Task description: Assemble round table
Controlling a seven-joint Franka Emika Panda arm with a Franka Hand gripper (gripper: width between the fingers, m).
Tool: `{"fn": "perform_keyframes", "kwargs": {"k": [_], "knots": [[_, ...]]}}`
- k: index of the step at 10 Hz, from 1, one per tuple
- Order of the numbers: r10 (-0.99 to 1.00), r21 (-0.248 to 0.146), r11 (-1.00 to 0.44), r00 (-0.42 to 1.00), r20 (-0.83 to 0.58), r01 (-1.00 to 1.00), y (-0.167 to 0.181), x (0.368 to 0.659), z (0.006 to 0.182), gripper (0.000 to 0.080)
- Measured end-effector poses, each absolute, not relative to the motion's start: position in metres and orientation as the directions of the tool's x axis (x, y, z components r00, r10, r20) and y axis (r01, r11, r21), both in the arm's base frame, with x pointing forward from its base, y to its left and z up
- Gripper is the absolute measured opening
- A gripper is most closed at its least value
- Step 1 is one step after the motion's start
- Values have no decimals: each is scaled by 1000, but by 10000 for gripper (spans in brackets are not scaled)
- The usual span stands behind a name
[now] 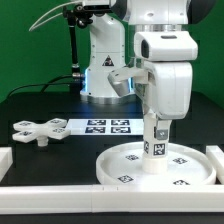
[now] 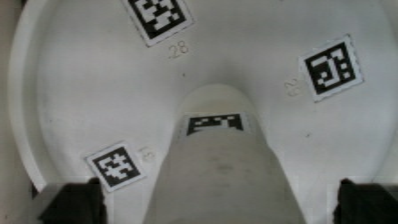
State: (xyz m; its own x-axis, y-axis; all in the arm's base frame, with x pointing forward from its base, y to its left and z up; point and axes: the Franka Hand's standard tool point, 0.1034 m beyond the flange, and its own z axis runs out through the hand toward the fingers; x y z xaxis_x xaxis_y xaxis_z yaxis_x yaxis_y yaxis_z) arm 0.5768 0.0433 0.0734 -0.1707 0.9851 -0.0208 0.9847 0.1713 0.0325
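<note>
The large rimmed round disc [image 1: 120, 165] lies flat on the table at the exterior view's right. The short cylindrical post [image 1: 155, 152] stands upright at about its middle and carries a tag. My gripper [image 1: 158, 124] hangs straight over the post with its fingers down around the post's top. In the wrist view the post [image 2: 222, 150] runs between the two dark fingertips [image 2: 71, 205], with a gap on each side. The jaws stand open and hold nothing. The disc [image 2: 107, 90] fills that view. The small four-armed cross piece [image 1: 38, 130] lies on the table at the exterior view's left.
The marker board [image 1: 108, 126] lies behind the disc, in front of the arm's base [image 1: 100, 70]. Long white border rails run along the front [image 1: 90, 196] and at both sides [image 1: 216, 158]. The table top is black.
</note>
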Motion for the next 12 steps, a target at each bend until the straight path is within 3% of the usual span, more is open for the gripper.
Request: {"fn": "perform_keyframes", "kwargs": {"k": [3,5,9,12], "knots": [[966,28,255,-254,-41,966,45,577,74,649],[973,29,230,-229,-40,973,48,577,74,405],[976,29,216,-215,-40,976,46,576,73,407],[996,33,83,-82,-35,996,46,576,73,407]]}}
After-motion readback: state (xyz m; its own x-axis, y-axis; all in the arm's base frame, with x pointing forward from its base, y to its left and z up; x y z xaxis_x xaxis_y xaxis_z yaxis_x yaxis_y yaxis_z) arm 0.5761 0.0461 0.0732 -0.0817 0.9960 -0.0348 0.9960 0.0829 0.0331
